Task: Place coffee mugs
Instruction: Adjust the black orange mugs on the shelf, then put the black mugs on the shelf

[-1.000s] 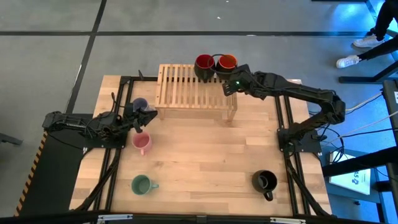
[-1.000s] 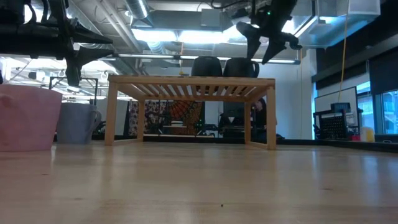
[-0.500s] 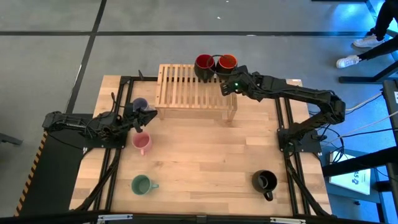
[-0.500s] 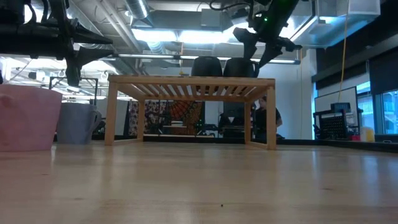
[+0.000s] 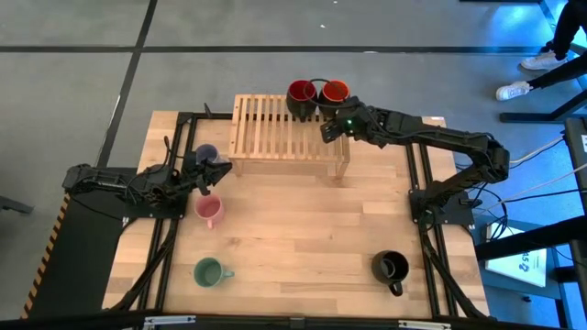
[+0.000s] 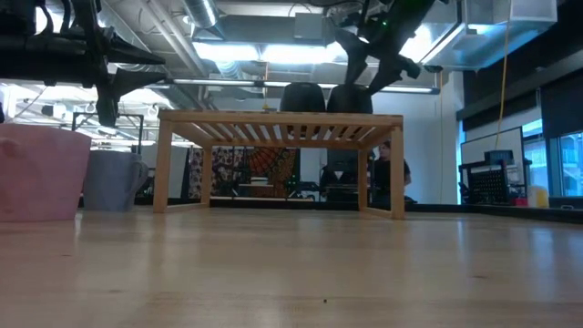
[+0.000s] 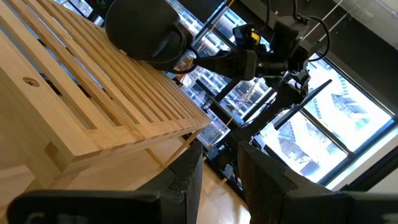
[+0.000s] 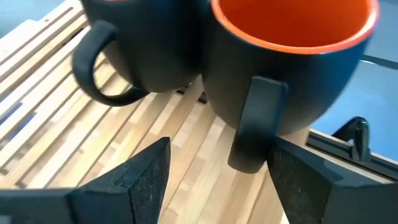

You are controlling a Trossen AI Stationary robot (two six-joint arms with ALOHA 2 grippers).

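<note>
— What's on your left?
— Your left gripper [image 5: 218, 170] hangs with fingers parted between the lavender mug [image 5: 206, 154] and the pink mug [image 5: 209, 211]; the green mug [image 5: 208, 271] sits nearer the counter's [image 5: 303, 238] front.
— And right?
— Your right gripper [image 5: 327, 130], fingers spread, hovers over the wooden rack [image 5: 275, 128] beside the red-lined mug [image 5: 300, 94] and orange-lined mug [image 5: 334, 93]; the black mug [image 5: 390, 268] stands well apart.

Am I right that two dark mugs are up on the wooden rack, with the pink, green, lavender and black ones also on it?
Not quite. The high view shows the red-lined mug and the orange-lined mug on the wooden rack, but the pink mug, green mug, lavender mug and black mug stand on the table, not the rack.
</note>
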